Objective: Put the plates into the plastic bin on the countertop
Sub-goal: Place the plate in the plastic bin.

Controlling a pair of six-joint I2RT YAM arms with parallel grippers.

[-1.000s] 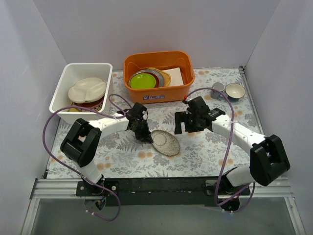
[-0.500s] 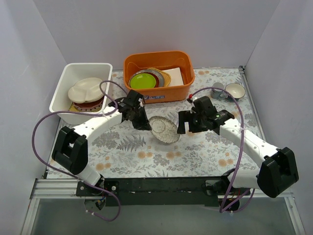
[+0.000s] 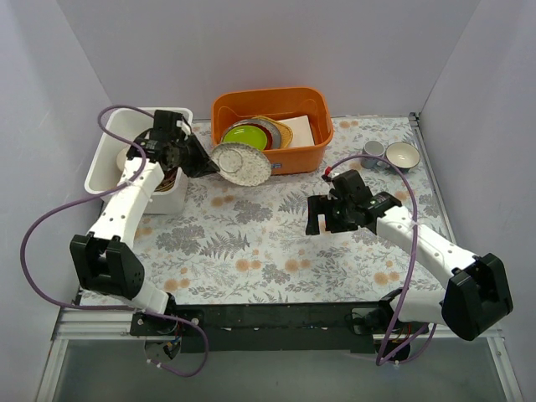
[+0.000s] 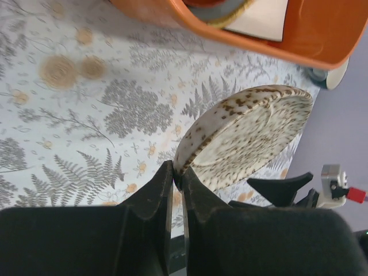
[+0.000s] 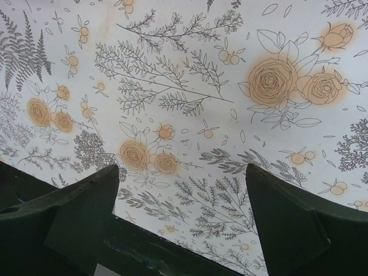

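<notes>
My left gripper is shut on the rim of the speckled oval plate and holds it tilted in the air, between the white plastic bin and the orange tub. In the left wrist view the fingers pinch the plate's edge above the fern-printed countertop. The plates inside the bin are mostly hidden by my left arm. My right gripper is open and empty, hovering over the countertop at centre right.
The orange tub at the back centre holds a lime-green plate and other dishes. Two cups stand at the back right. Grey walls enclose the countertop on three sides.
My left gripper has lifted the speckled oval plate off the middle of the countertop and carried it up and to the back left, next to the white bin. The right gripper shifted slightly.
</notes>
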